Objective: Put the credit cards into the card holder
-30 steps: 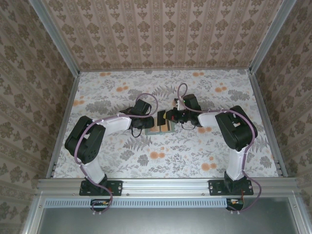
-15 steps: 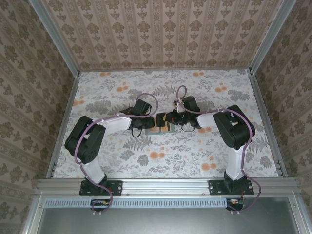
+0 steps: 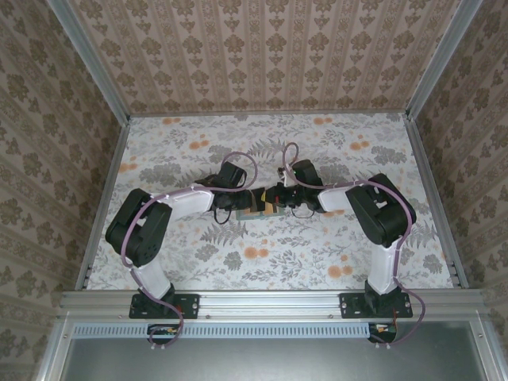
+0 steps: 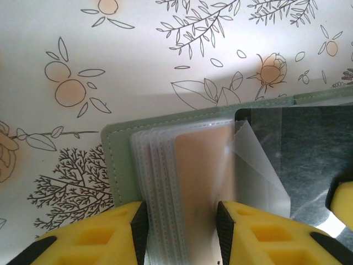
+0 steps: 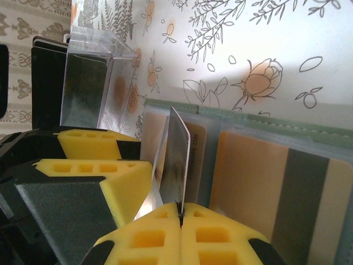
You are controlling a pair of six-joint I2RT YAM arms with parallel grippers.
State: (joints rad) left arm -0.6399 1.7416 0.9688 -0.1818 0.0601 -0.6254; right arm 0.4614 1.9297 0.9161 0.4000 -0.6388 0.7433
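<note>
The card holder (image 4: 118,160) lies open on the flowered table (image 4: 165,55), in the lower middle of the left wrist view, its clear sleeves (image 4: 151,165) fanned across it. The left gripper (image 4: 179,237) comes in from the bottom edge with its jaws partly apart, straddling the sleeve stack and a tan card (image 4: 198,171) inside it. This is probably to pin the case flat, though I cannot tell whether it pinches anything. In the right wrist view a clear plastic box stands at upper left, and a loose sleeve flap shows near the centre, beside the held card. The right gripper (image 5: 180,218), jaws pressed together at the bottom centre, holds a credit card (image 5: 175,160) on edge, aimed edge-first towards the pockets.
</note>
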